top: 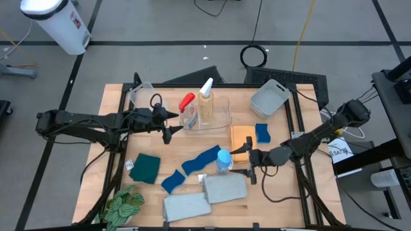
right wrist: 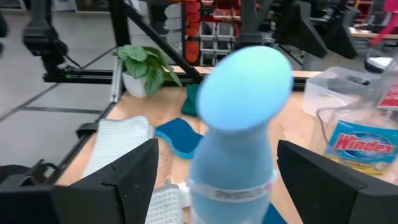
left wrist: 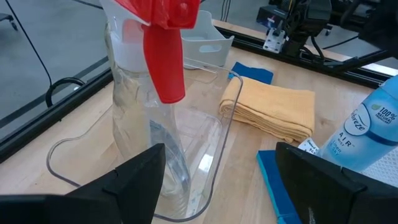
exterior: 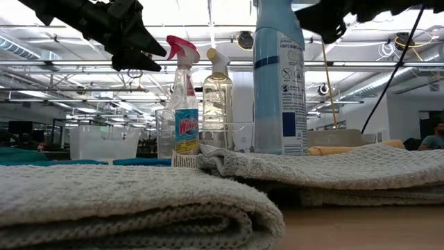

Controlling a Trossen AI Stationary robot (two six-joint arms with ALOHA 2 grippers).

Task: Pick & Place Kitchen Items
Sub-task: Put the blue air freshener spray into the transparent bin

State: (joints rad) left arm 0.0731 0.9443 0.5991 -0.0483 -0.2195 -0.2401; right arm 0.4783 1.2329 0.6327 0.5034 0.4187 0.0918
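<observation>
My left gripper (top: 168, 126) is open and hovers just left of the red-trigger bottle (top: 186, 110), which stands with the white-trigger bottle (top: 205, 96) in a clear tub (top: 221, 119). In the left wrist view the red-trigger bottle (left wrist: 149, 93) stands just ahead of the open fingers. My right gripper (top: 250, 165) is open and sits just right of the upright blue-capped bottle (top: 223, 160). In the right wrist view this bottle (right wrist: 239, 124) stands ahead of the gap and is not touched. The bottle stands by the grey folded towels (top: 225, 188).
An orange cloth (top: 241, 138) and a blue sponge (top: 263, 133) lie right of the clear tub, with a grey tub (top: 268, 97) behind them. A blue cloth (top: 202, 159), another blue sponge (top: 172, 181), a teal cloth (top: 146, 168), a second towel (top: 186, 206) and a plant (top: 122, 206) fill the near side.
</observation>
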